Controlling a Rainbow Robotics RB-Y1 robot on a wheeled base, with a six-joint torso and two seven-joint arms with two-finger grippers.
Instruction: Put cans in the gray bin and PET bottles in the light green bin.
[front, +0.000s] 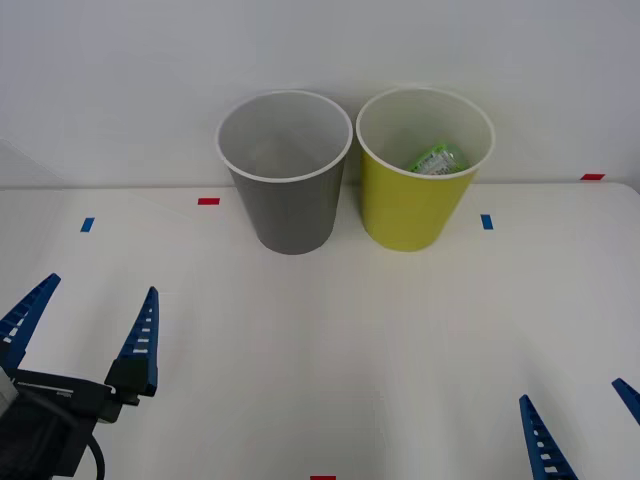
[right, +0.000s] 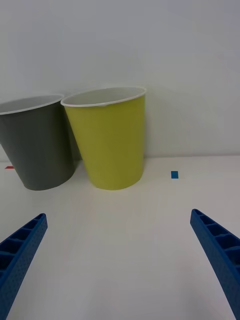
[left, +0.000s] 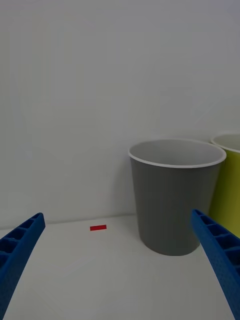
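At upper centre of the front frame, side by side: gray bin (front: 288, 200) and light green bin (front: 415, 195), PET bottle (front: 438, 161) lying inside the latter. Lower left, left gripper (front: 88, 325) spread wide, gripping nothing; lower right, right gripper (front: 585, 420) likewise apart, over white table (front: 330, 360).

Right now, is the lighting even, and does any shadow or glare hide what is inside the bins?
Front view: soft, even light, no glare; the green-labelled bottle reads clearly inside the light green bin, and the gray bin has a mildly shaded interior. Right wrist view: faint shadow between the bins. Left wrist view: evenly lit.
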